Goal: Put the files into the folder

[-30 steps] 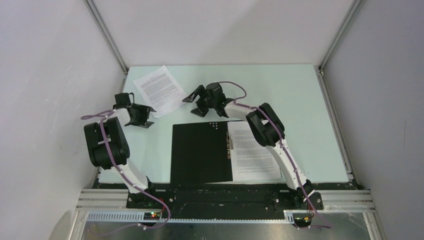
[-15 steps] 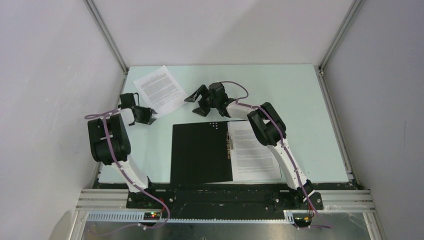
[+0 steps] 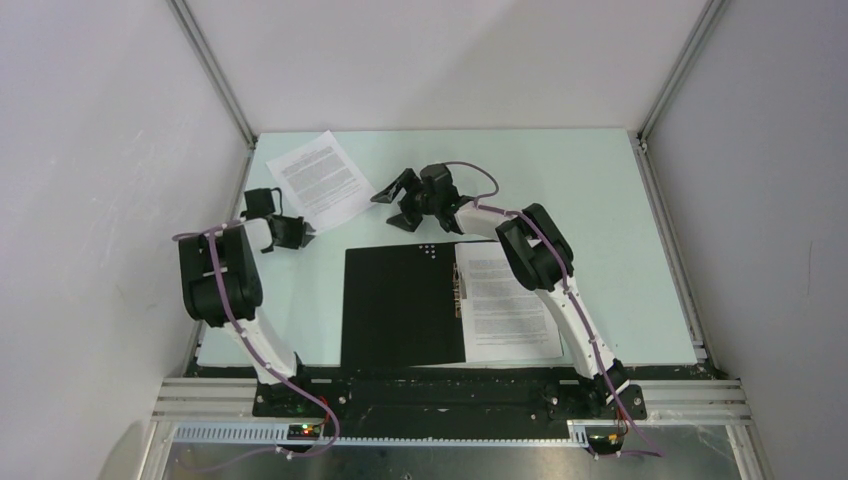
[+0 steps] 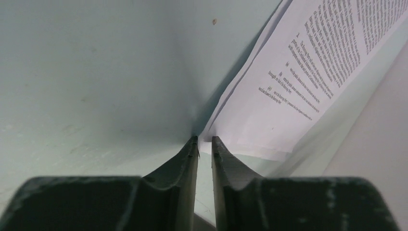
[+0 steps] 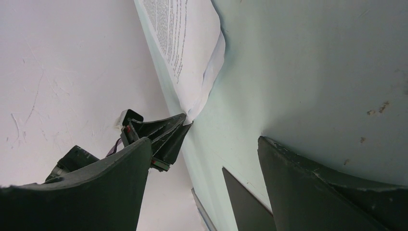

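Where the pale green counter [image 3: 600,200] reaches its far left corner, a loose white paper sheet [image 3: 320,180] of dense black print lies skewed, one corner pointing toward the near edge. The left gripper [image 3: 298,233] sits at that corner, its black fingers [image 4: 178,173] drawn together to a thin slit and pinching the paper's tip. The sheet's edge beside them curls up off the surface (the right wrist view shows the bend and the shadow under it).

Just to the right of the sheet, toward the middle of the far edge, the right gripper [image 3: 393,208] hangs low over bare counter. Its jaws are spread wide, holding nothing and apart from the paper.

The flat rectangular folder [image 3: 400,305] lies open by the middle of the near edge, its black inside facing up and a metal spine clip [image 3: 460,290] running down its centre. A second white paper sheet [image 3: 510,300], also printed with text, lies on the folder's right half.
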